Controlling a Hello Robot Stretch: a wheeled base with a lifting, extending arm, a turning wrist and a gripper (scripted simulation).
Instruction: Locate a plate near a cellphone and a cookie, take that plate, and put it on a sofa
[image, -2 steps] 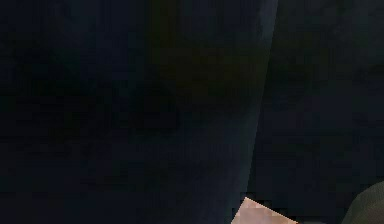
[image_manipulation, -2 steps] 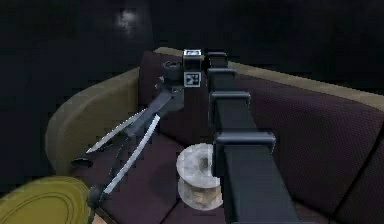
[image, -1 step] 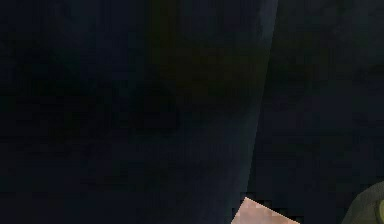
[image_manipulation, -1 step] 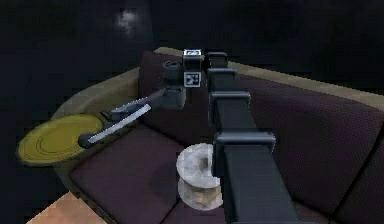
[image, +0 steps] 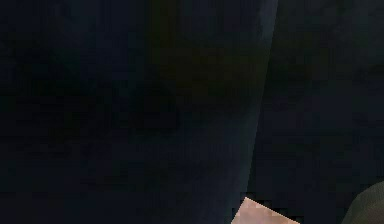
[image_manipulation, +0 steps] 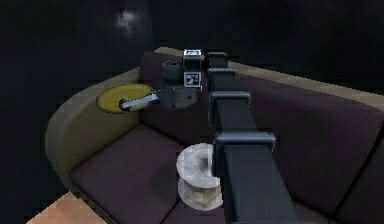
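In the arm side view a yellow plate (image_manipulation: 116, 100) is held in the air at the left end of a dark purple sofa (image_manipulation: 300, 130) with an olive-tan frame. My arm (image_manipulation: 235, 130) rises from the bottom edge and ends at two white marker squares. Left of the squares the gripper (image_manipulation: 140, 101) points its thin fingers at the plate. The plate is held at the fingertips, above the sofa seat.
A pale, spool-shaped object (image_manipulation: 198, 178) stands on the sofa seat just left of the arm. The sofa's curved tan rim (image_manipulation: 62, 125) runs along the left. In the forward view a dark surface looms close, with a small patch of light floor (image: 262, 213) at the bottom.
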